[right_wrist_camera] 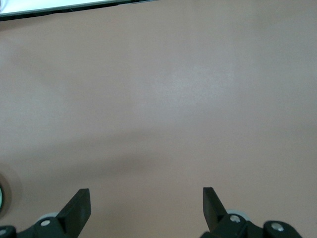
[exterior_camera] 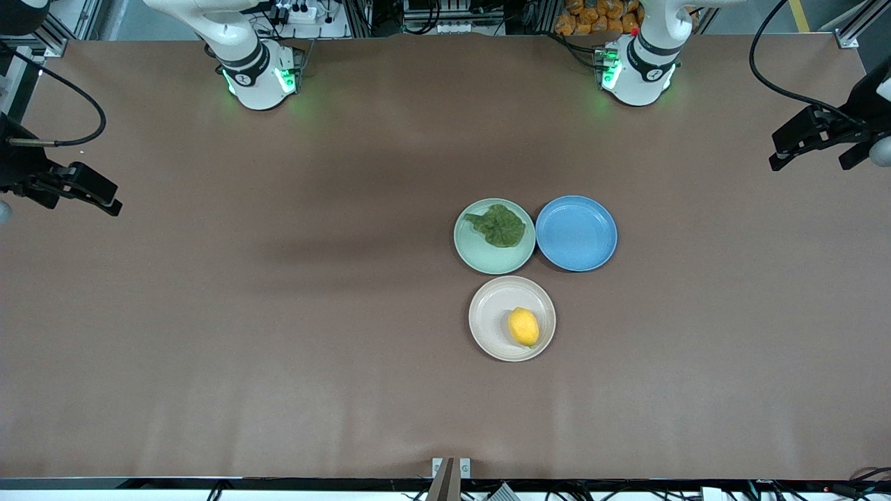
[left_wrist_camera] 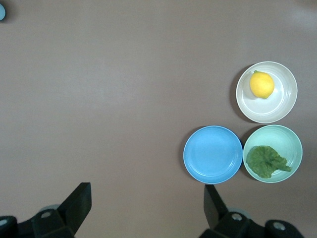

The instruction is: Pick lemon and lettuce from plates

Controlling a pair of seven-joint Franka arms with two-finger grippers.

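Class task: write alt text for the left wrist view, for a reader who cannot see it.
Three round plates sit close together on a brown table: a beige plate holding a lemon, a mint green plate holding lettuce, and an empty blue plate. The left pincer hangs open above bare table beside them.

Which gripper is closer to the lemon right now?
Left. The left gripper hangs over the left arm's table end, closer to the lemon; the right gripper is over the right arm's end.

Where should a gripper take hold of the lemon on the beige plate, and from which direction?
Probably from straight above, fingers closing across the narrow middle of the lemon. It lies on its side, off-centre in the shallow beige plate, so its rim would likely block a low sideways approach. Both the left gripper and the right gripper are open.
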